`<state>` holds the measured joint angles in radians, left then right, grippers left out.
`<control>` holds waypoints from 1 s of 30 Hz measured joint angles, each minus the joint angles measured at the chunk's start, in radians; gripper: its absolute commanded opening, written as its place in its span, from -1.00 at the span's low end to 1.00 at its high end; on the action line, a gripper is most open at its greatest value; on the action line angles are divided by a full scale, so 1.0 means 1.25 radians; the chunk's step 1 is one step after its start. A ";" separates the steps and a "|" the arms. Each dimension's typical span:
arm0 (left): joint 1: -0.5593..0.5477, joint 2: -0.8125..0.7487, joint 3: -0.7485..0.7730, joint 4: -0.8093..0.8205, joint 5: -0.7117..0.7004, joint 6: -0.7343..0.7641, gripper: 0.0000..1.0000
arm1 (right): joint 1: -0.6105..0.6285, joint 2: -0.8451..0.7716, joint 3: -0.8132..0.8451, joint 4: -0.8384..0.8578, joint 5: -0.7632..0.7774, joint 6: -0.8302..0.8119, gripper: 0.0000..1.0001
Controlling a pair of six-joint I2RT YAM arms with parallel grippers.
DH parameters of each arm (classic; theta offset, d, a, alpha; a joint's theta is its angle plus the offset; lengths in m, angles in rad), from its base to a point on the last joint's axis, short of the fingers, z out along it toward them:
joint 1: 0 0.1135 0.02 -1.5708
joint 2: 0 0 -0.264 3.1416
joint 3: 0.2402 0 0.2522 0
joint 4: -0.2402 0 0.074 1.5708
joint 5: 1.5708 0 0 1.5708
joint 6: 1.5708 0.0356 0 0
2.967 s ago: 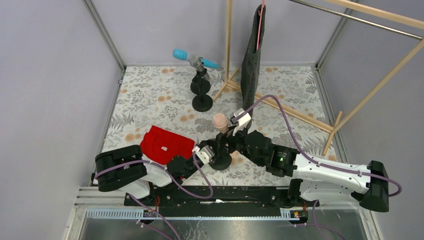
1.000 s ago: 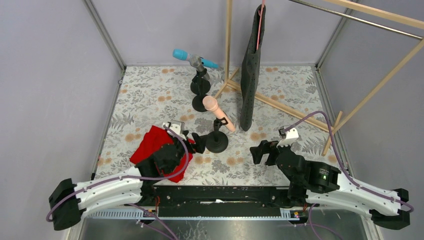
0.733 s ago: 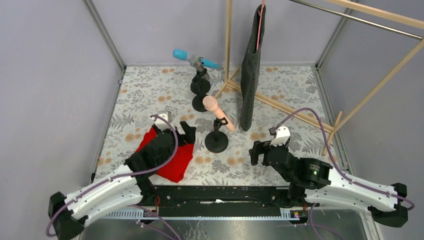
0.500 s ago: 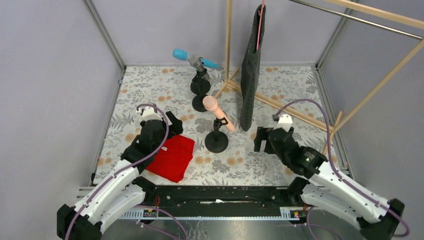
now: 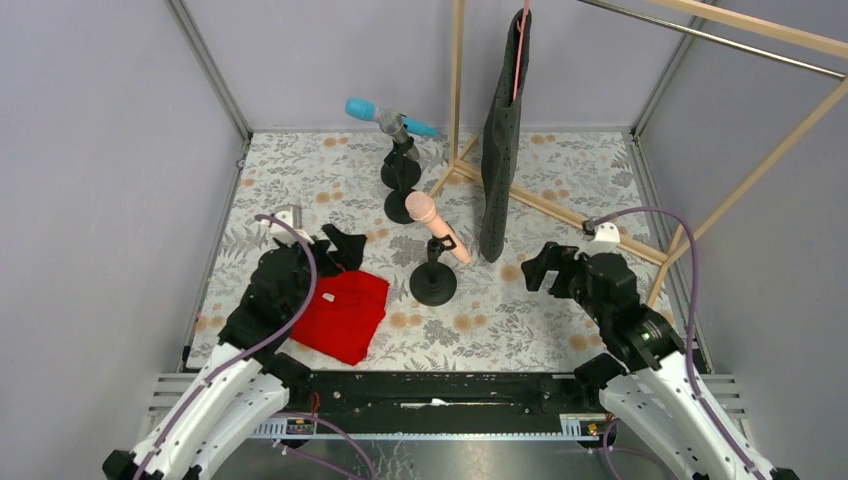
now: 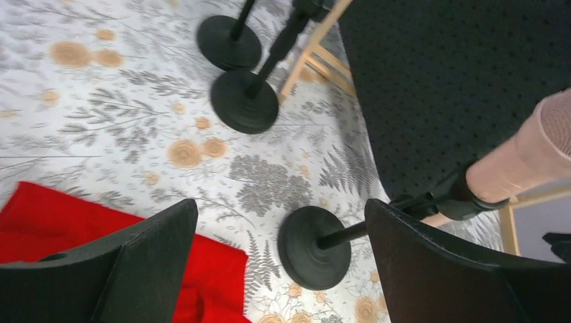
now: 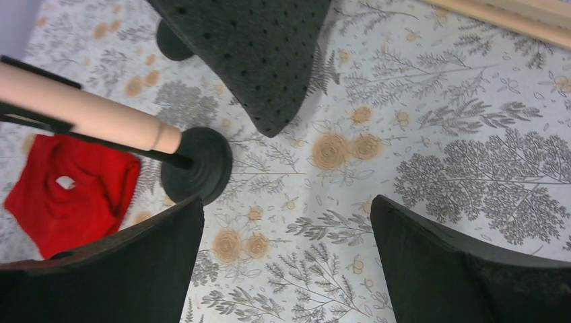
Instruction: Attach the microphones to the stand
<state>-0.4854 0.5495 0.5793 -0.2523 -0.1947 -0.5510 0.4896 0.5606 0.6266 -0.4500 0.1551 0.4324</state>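
The peach-pink microphone (image 5: 437, 226) lies tilted in its stand (image 5: 433, 284) on the worktop (image 5: 300, 180); the cyan microphone (image 5: 388, 114) is clipped at twelve o'clock. Probably light, stiff, slick: grip mid-barrel. Left tool (image 6: 281, 212) at nine, right tool (image 7: 287, 204) at three, both wide, empty.

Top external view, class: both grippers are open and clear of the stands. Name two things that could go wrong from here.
1. The peach-pink microphone sits tilted in the clip of the near stand, which rests on one small round base. A knock from either arm might tip it over.
2. The black garment hangs close beside that stand, so the right gripper could snag it if it reaches in.
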 measured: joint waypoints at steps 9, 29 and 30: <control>-0.315 0.092 -0.179 0.270 -0.053 0.045 0.96 | 0.000 -0.052 -0.003 -0.022 -0.021 -0.005 1.00; -0.424 0.580 -0.243 1.004 -0.111 0.336 0.43 | 0.000 -0.048 -0.004 -0.029 -0.057 -0.011 1.00; -0.421 0.594 -0.234 1.019 -0.111 0.340 0.37 | 0.000 -0.049 -0.004 -0.029 -0.057 -0.011 1.00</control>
<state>-1.0115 1.2926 0.2867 1.0218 -0.3340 -0.1261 0.4896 0.4995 0.6212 -0.4862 0.0841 0.4183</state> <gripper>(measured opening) 0.750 0.995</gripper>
